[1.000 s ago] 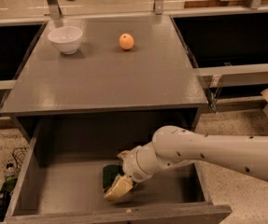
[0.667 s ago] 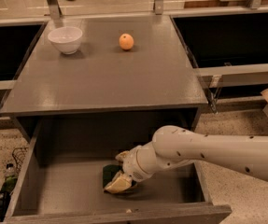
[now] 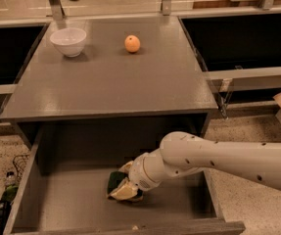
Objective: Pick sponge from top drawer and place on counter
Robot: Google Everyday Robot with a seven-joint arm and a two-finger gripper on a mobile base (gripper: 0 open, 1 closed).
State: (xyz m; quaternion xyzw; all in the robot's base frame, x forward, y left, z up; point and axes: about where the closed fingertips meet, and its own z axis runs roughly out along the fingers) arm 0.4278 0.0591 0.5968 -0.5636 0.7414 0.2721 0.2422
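The top drawer (image 3: 57, 199) is pulled open below the counter (image 3: 110, 82). The sponge (image 3: 113, 180), dark green over yellow, lies near the middle front of the drawer floor. My gripper (image 3: 124, 182) reaches in from the right on the white arm (image 3: 218, 158). Its cream fingers (image 3: 124, 192) sit on either side of the sponge and are closed on it. The sponge is low, at or just above the drawer bottom, and partly hidden by the fingers.
A white bowl (image 3: 68, 41) and a round orange fruit (image 3: 132, 43) stand at the back of the counter. Black recessed basins (image 3: 243, 40) flank it on both sides. The drawer's front wall (image 3: 130, 228) is just in front of the gripper.
The gripper has stayed in place at the sponge, with the fingers drawn closer around it. The sponge has hardly moved.
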